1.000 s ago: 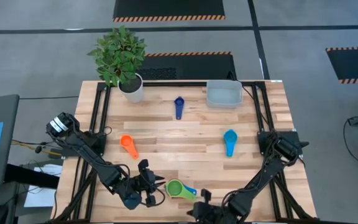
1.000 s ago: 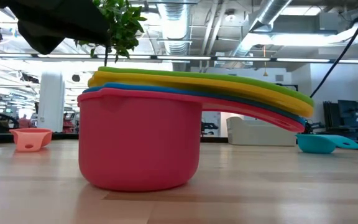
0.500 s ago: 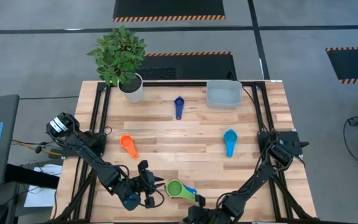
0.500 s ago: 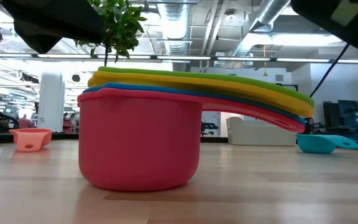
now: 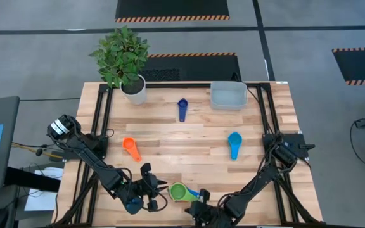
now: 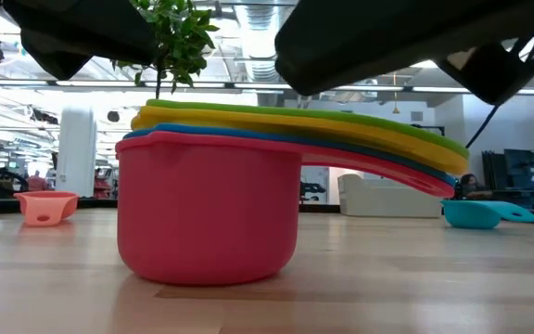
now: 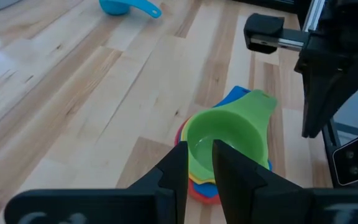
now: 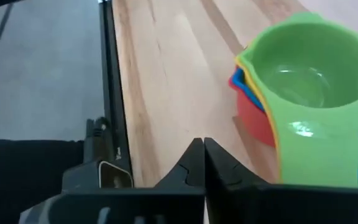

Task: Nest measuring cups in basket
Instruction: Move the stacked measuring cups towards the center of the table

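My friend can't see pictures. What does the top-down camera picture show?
Four nested cups, green on top, sit at the wooden table's near edge between the left gripper and right gripper. Orange, dark blue and light blue cups lie scattered.

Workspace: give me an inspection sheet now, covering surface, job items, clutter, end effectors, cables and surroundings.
Surface: wooden table, bare between the items.
Job's things: nested stack at the near edge, green cup on top, red at the bottom; orange cup, light blue cup and dark blue cup lie apart; basket at the far edge, empty.
Clutter: potted plant at the far left corner.
End effectors: left end effector beside the stack, fingers slightly apart, holding nothing; right end effector shut, at the stack's handles.
Cables: a few beside the left arm's base.
Surroundings: grey floor with striped mats; open hall behind.
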